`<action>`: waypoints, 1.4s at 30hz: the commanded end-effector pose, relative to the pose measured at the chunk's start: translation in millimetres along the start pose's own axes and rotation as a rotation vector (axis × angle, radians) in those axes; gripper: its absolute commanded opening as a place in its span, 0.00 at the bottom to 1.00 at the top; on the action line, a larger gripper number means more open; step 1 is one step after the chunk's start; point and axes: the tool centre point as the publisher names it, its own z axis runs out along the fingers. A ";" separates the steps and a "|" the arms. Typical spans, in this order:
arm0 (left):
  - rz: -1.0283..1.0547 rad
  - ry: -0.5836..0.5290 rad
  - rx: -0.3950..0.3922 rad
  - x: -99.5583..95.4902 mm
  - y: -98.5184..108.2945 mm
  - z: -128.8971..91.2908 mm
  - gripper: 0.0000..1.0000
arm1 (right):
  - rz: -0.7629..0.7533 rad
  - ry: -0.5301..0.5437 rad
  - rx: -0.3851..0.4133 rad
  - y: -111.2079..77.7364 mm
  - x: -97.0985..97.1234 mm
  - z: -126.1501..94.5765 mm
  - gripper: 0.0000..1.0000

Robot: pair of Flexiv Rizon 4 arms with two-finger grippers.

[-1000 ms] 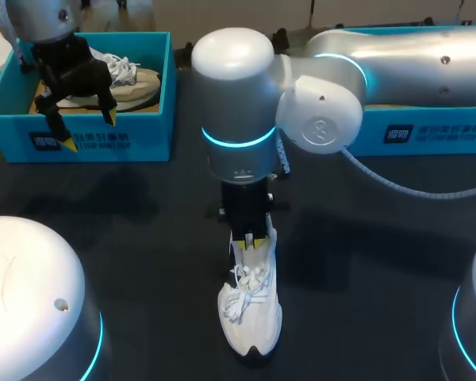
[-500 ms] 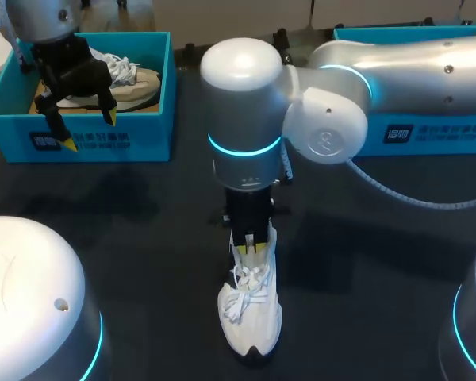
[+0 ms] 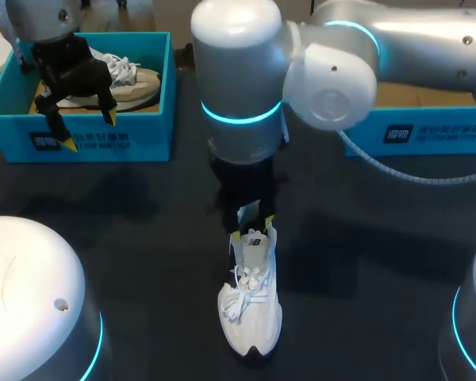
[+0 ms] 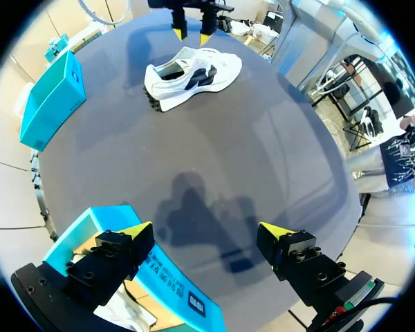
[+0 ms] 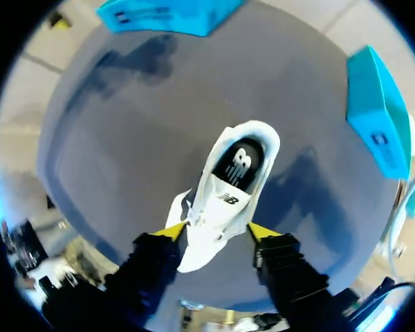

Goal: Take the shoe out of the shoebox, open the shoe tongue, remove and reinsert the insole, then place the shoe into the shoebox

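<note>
A white shoe [image 3: 251, 300] stands on the dark table, toe toward the front edge. My right gripper [image 3: 252, 228] hangs just above its heel opening. In the right wrist view the shoe [image 5: 221, 200] lies below that gripper [image 5: 218, 232], whose open fingers stand one on each side of it. The dark insole [image 5: 239, 164] shows inside the opening, with the tongue [image 5: 225, 200] in front of it. My left gripper [image 3: 83, 127] is open over the front wall of the left teal shoebox [image 3: 103, 144], holding nothing. From the left wrist, the shoe [image 4: 194, 75] lies far ahead.
A beige shoe [image 3: 133, 83] lies inside the left shoebox. A second teal shoebox [image 3: 428, 131] stands at the back right, partly hidden by my right arm. Bare dark table surrounds the white shoe.
My right gripper has opened and risen from the shoe's opening. The left arm and the shoe have not moved.
</note>
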 end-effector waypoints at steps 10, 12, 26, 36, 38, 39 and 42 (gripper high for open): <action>0.000 0.000 -0.002 0.7 -0.2 -1.0 1.00 | -0.857 0.054 -0.107 9.1 -16.9 -14.1 1.00; 0.000 0.000 -0.002 0.7 -0.2 -1.0 1.00 | -1.013 0.111 -0.160 11.5 -20.4 -15.1 1.00; 0.000 0.000 -0.002 0.7 -0.2 -1.0 1.00 | -1.166 0.123 -0.095 28.7 -26.8 -5.3 1.00; 0.000 0.000 -0.002 0.7 -0.2 -1.0 1.00 | -1.192 -0.005 0.005 62.1 -41.4 5.9 1.00; 0.000 0.000 -0.002 0.7 -0.2 -1.0 1.00 | -1.187 -0.013 -0.008 66.0 -45.2 8.3 1.00; 0.000 0.000 -0.002 0.7 -0.2 -1.0 1.00 | -1.182 -0.011 -0.007 68.6 -47.3 10.6 1.00; 0.000 0.000 -0.002 0.7 -0.2 -1.0 1.00 | -1.161 -0.022 -0.016 73.7 -52.3 15.2 1.00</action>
